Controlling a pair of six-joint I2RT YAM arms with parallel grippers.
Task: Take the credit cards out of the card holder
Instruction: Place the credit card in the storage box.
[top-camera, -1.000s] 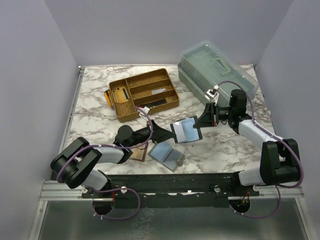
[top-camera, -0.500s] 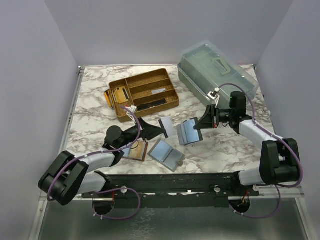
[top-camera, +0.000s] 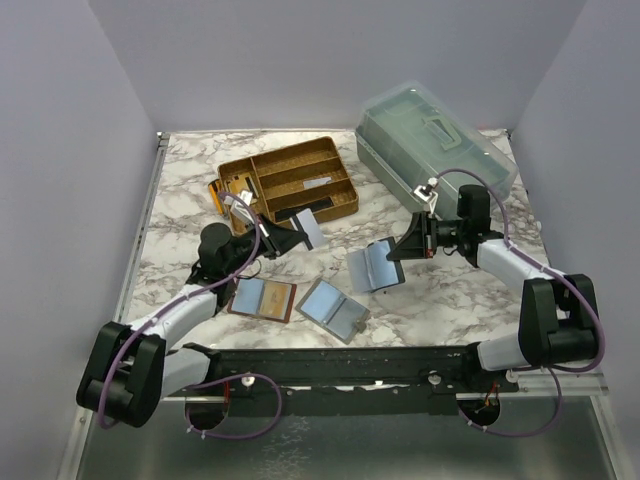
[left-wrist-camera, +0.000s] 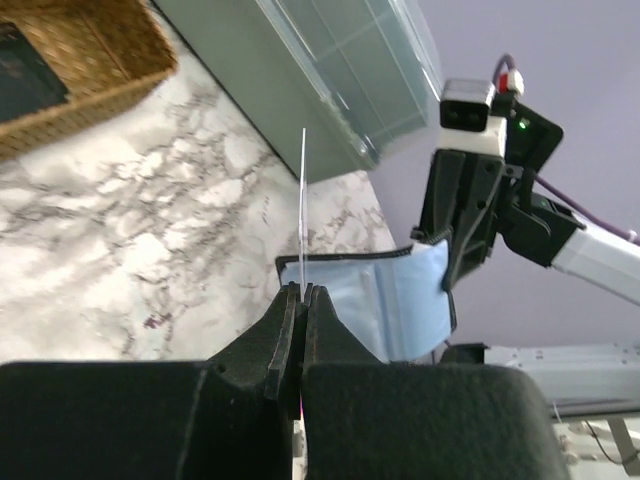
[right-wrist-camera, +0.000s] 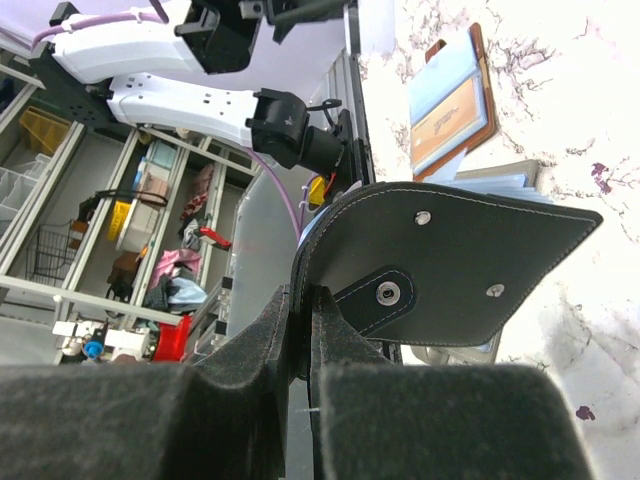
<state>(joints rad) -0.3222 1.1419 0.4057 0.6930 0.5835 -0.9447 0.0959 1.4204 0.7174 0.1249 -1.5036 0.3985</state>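
Looks like the pull-out step, with one credit card (top-camera: 311, 231) already clear of the card holder (top-camera: 372, 267). Gripped by one edge in the left jaws, shut tight on it, and held in the air over the middle of the bench (top-camera: 450, 310), just in front of the wicker tray (top-camera: 283, 153) that sits toward the far edge. Steadied meanwhile by the right jaws, clamped on the holder's black outer flap with its snap studs, so that it hangs open a little right of the bench's centre, its lower edge clear of the marble. Calls next, most likely, for carrying the card to the wicker tray, lowering it and parting the left jaws, then going back for whatever is left inside. Cannot tell whether the pockets hold more. Reads from above as a pale silvery grey-blue rectangle, and edge-on from the left wrist as a thin pale line. Shows blue-grey pockets inside the holder and black stitched leather outside
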